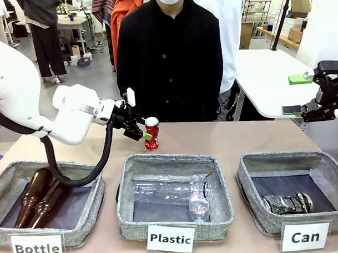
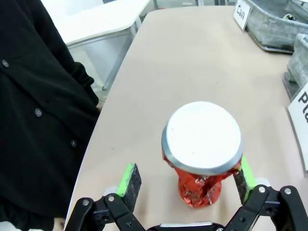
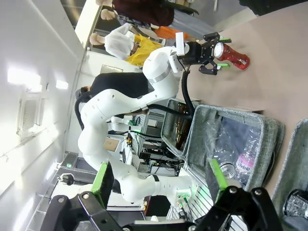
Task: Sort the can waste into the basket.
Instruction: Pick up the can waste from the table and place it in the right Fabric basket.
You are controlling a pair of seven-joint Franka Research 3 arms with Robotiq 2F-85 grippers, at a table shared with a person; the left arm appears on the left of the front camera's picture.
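On the tan desk (image 1: 225,138) the red can (image 1: 151,132) stands upright behind the Plastic basket (image 1: 173,159). It sits between the fingers of the left hand (image 2: 187,180), not yet squeezed. The right hand (image 1: 312,94) waits open, far off, above the Can basket (image 1: 292,158).

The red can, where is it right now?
In the front view the red can stands upright on the table behind the Plastic basket, between the open fingers of the left end effector, in front of the person.

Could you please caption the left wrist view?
Open left gripper straddles the upright red can on the table.
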